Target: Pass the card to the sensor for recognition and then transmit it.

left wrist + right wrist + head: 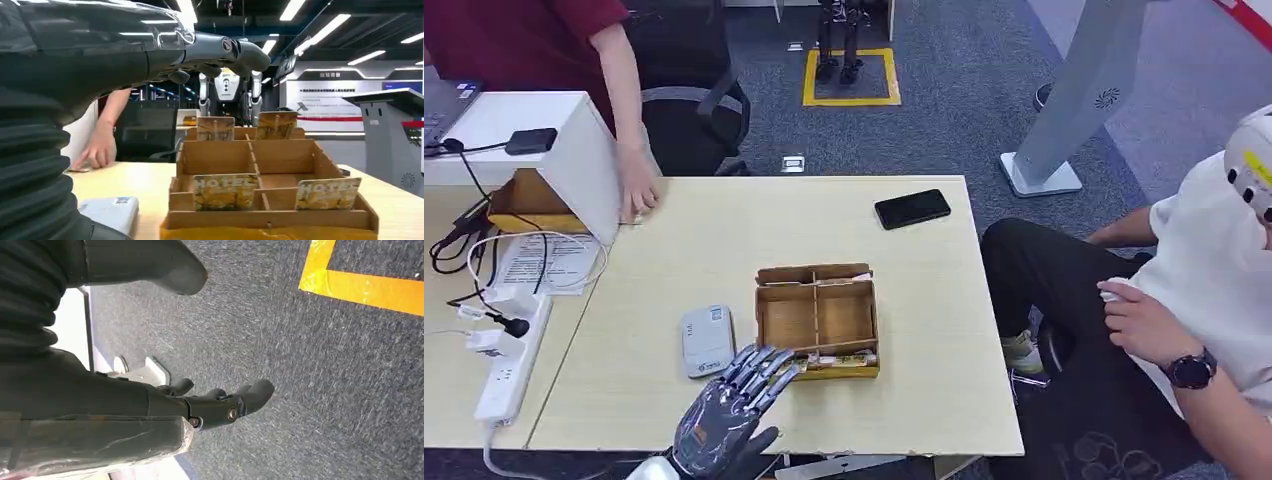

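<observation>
1. Sensor [707,339] lies flat on the table [724,230], left of the box [817,318]; nothing on it.
2. My left hand [729,412] hovers at the near edge, fingers spread, holding nothing.
3. Cards [225,191] stand in the box's near slot; pickup, scan and handover remain.
4. My right hand [220,402] hangs over floor, open, empty.

It looked like a robotics lab in an office hall. Grey carpet [964,90] bore a yellow taped square [850,77], a humanoid robot [229,95] stood in the background under ceiling strip lights [291,9], and a desk [724,230] carried a laptop [446,105], cables [469,250] and a power strip [509,365].
</observation>
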`<action>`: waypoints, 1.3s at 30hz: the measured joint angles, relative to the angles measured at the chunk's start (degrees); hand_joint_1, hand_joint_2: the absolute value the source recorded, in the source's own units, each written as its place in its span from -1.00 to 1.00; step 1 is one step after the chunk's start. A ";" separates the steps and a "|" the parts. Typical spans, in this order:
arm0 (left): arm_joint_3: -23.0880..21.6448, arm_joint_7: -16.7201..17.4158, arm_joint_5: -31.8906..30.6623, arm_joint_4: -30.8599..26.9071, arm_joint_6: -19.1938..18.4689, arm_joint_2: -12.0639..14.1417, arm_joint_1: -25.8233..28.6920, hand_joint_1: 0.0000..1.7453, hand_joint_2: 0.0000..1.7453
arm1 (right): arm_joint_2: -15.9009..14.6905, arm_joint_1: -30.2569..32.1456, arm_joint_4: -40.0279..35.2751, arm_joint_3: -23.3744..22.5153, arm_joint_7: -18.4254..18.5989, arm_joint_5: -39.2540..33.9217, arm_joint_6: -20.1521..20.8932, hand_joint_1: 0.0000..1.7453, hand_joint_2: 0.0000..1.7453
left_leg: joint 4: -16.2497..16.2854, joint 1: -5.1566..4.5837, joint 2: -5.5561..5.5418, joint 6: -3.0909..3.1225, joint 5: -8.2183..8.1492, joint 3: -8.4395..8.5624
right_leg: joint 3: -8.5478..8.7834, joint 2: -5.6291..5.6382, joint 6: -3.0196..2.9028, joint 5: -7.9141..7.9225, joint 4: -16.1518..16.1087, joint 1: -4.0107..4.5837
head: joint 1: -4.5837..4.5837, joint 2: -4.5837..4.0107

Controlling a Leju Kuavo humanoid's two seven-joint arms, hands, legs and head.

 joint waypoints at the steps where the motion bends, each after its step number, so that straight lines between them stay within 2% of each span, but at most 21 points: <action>1: -0.24 0.00 0.02 0.63 -0.17 -0.53 -0.45 -1.00 1.00 | 0.00 0.00 0.00 0.02 0.00 0.13 0.00 -1.00 1.00 | 0.00 0.00 0.00 0.00 0.00 -0.01 | 0.00 0.00 0.00 0.00 0.00 0.00 | -0.02 0.00; 8: -2.86 1.14 -0.48 5.46 -0.98 -5.10 -6.34 -1.00 1.00 | 0.00 -0.41 0.00 0.02 -0.33 1.11 0.00 -1.00 1.00 | 0.01 -0.01 -0.04 -0.02 0.02 -0.01 | 0.03 -0.05 -0.01 0.02 0.00 -0.01 | -0.04 0.00; 12: -3.45 1.51 0.24 7.34 -1.97 -6.58 -8.59 -1.00 1.00 | 0.04 -0.42 0.00 0.04 -0.37 1.29 -0.02 -1.00 1.00 | 0.02 0.00 -0.05 0.02 0.08 -0.01 | 0.01 -0.05 -0.01 0.03 0.00 0.00 | -0.07 0.00; 16: -3.80 3.45 0.37 9.42 -3.89 -7.85 -11.19 -1.00 1.00 | 0.07 -0.62 0.00 0.11 -0.42 1.55 0.00 -1.00 1.00 | 0.01 0.00 -0.04 0.02 0.08 -0.01 | 0.02 -0.04 -0.02 0.03 0.00 0.00 | -0.02 0.00; 30: -3.80 6.16 0.28 15.93 -4.61 -8.97 -12.66 -1.00 1.00 | 0.37 -0.62 0.00 0.39 -0.55 2.12 -0.46 -1.00 1.00 | 0.01 0.00 -0.04 0.02 0.08 -0.02 | 0.00 -0.03 -0.02 0.03 0.01 0.00 | -0.04 0.00; 39: -3.52 6.36 0.20 17.26 -4.39 -8.97 -12.74 -1.00 1.00 | 0.50 -0.61 0.00 0.42 -0.61 2.27 -0.59 -1.00 1.00 | 0.01 0.00 -0.04 0.02 0.08 -0.02 | 0.01 -0.03 -0.02 0.03 0.01 0.00 | -0.02 0.00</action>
